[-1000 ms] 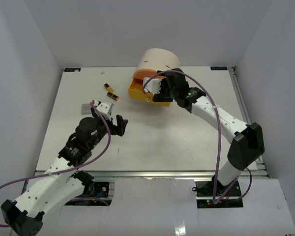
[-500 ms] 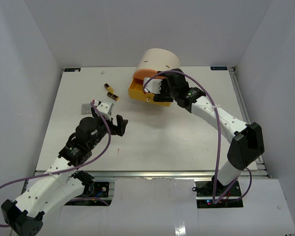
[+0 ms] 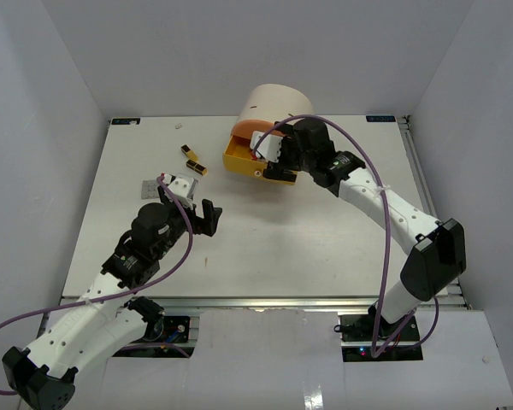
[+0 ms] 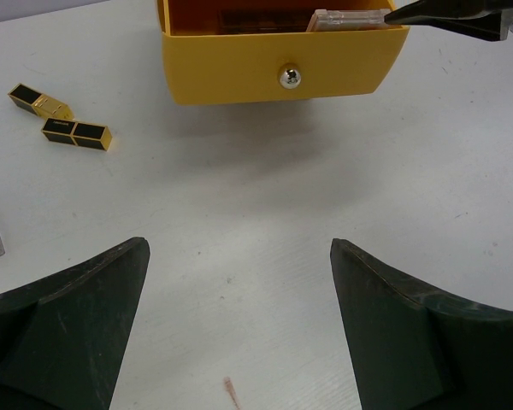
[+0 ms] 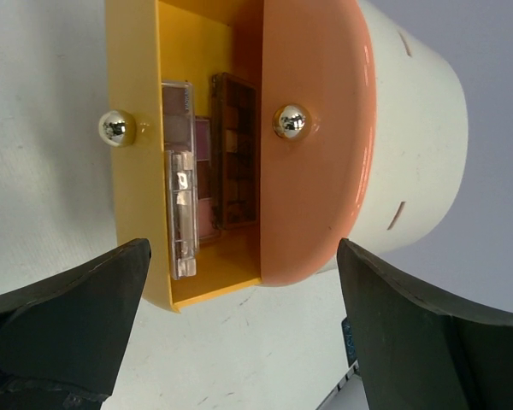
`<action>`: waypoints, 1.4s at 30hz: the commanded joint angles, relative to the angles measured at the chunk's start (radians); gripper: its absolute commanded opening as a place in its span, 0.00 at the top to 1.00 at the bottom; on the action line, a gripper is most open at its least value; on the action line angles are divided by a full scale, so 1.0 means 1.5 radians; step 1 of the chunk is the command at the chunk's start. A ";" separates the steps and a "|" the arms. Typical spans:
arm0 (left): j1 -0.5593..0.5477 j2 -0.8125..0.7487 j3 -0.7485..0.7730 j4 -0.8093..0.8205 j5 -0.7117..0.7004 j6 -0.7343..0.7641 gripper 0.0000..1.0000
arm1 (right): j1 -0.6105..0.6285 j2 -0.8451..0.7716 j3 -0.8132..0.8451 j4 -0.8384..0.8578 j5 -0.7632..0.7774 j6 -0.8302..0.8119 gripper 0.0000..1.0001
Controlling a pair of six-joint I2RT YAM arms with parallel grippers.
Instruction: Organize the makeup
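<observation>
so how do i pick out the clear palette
Find the cream cylindrical unit at the table's far side; its yellow drawer is pulled out. Of the palettes inside, it is the clear-cased palette by the drawer's front wall, not the dark brown palette.

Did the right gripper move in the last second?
Yes, slightly. The right gripper and its wrist shifted and turned a little beside the cream drawer unit. The yellow drawer stayed put.
</observation>
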 commanded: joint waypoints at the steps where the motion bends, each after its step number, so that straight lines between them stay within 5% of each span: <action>1: 0.006 -0.005 -0.008 0.002 0.006 -0.004 0.02 | -0.006 0.014 0.015 -0.002 -0.028 0.025 0.03; 42: 0.012 0.003 -0.006 0.004 0.019 -0.003 0.02 | -0.026 0.019 0.042 0.033 -0.016 0.049 0.01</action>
